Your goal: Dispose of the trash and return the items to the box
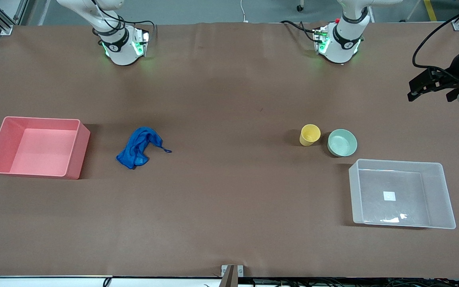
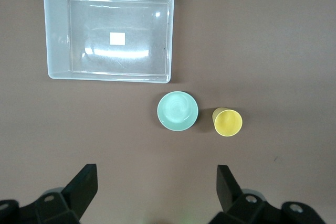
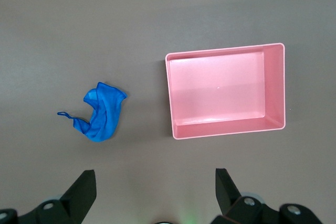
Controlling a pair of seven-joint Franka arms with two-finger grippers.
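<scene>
Lying crumpled on the desk (image 1: 229,223): blue cloth (image 1: 138,148), just beside the pink bin (image 1: 76,159), toward the right arm's end. Standing upright toward the left arm's end: yellow cup (image 1: 310,134), with the mint-green bowl (image 1: 342,142) just beside it, apart by a narrow gap. Sitting a little nearer the front camera than the bowl: clear box (image 1: 444,199), holding nothing but its white label (image 1: 389,195). Hovering high over the cup and bowl area: left gripper (image 2: 157,190), jaws spread wide, pinching nothing. Hovering likewise over the desk near cloth and pink bin: right gripper (image 3: 156,188), spread, carrying nothing. Nothing yet disposed of or returned, judging by the layout. Risks noted: cloth slipping or trailing over the bin rim, owing to a loose strand sticking out; cup tipping or knocking the bowl, owing to close spacing; shallow bowl rim escaping a pinch.
</scene>
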